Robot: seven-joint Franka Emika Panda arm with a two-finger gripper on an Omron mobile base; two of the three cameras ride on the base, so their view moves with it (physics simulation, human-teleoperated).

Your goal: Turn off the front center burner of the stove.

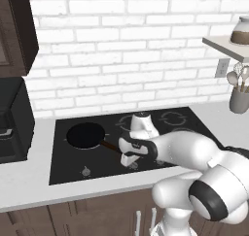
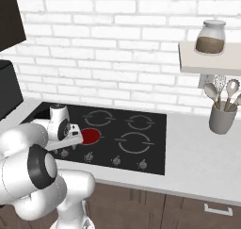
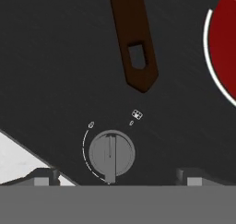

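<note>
Flat, glossy black glass stove [image 2: 141, 143], rectangular, marked with thin grey rings and a front row of small grey knobs. Front center burner [image 2: 90, 136] a solid red disc, glowing, in the middle of the stove's front row just behind the knobs. Round grey knob [image 3: 111, 154] with a raised bar, directly ahead of the gripper [image 3: 117, 178], between its two tips; red disc off to one side. Brown, flat pan handle [image 3: 134, 38] with a square hole lying beyond the knob. Jaws spread apart, gripping nothing. Arm bent low over the stove's front edge, hand pointing down.
</note>
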